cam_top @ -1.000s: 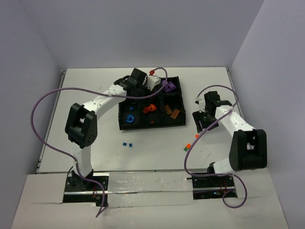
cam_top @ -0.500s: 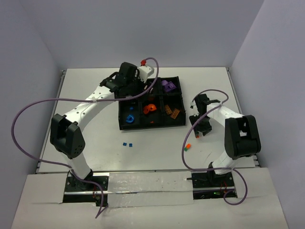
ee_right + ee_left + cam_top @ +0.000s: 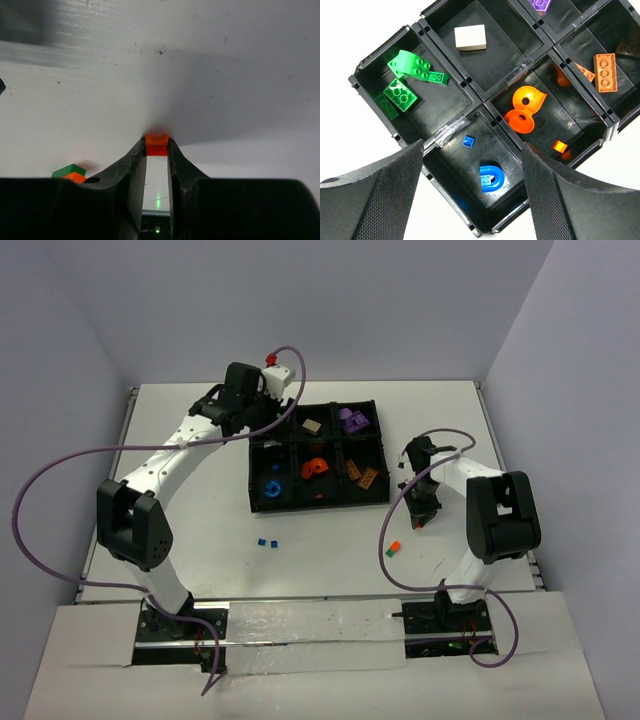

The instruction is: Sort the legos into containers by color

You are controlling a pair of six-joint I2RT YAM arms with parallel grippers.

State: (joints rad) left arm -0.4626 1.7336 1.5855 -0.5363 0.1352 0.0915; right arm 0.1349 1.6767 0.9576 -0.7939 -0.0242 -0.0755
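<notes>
Honestly, my right gripper (image 3: 157, 152) pinches the orange lego (image 3: 156, 142) only at its very tips, so lifting could flick it loose.

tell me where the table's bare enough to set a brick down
Bare: between the tray and the left arm, and the far right corner. Crowded: two blue bricks before the tray; right of it, the right claw shut on an orange brick.
</notes>
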